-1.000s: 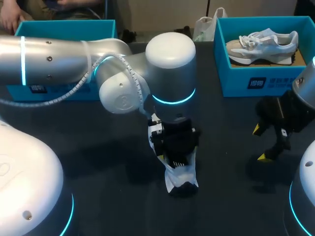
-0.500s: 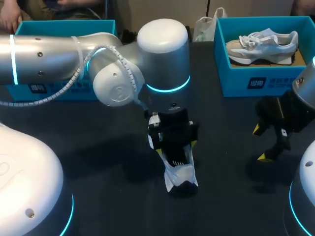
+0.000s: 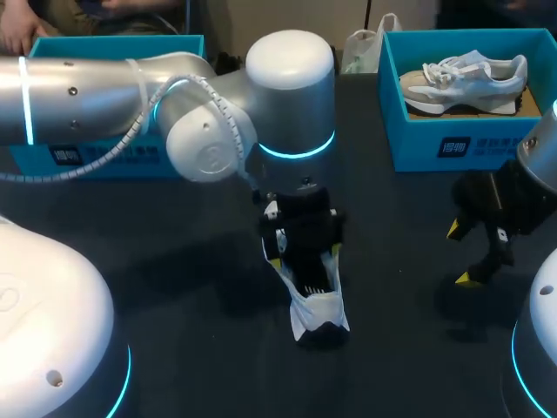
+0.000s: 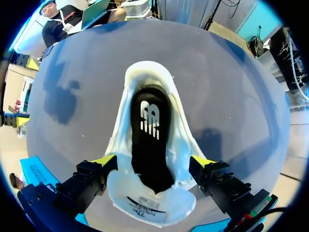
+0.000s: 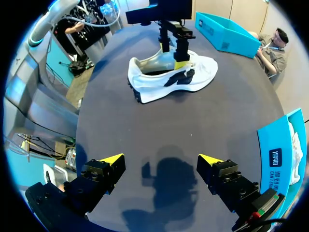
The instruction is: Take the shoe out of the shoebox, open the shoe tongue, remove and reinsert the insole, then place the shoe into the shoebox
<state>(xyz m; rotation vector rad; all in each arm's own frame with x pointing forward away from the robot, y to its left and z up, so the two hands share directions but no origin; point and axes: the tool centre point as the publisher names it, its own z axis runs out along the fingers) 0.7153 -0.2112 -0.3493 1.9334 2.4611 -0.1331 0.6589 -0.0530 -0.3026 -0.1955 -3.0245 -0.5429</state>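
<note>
Sneaker [image 3: 318,306] at the desk's [image 3: 409,348] middle, tongue [image 4: 145,209] open; left pincer [image 4: 153,161] wide open astride it, right pincer [image 5: 161,162] open, both empty; next, probably, pinch out the insole [image 4: 149,145].

"What shifted in that last second?"

"On the left arm, the rounded silver joint [image 3: 290,96] drew back toward the far side of the dark surface [image 3: 409,287], most of it early on."

"And the hand?"

"The left hand [image 3: 305,254] went back with it along the white-and-black sneaker [image 3: 318,306], uncovering more of the shoe's opening."
</note>
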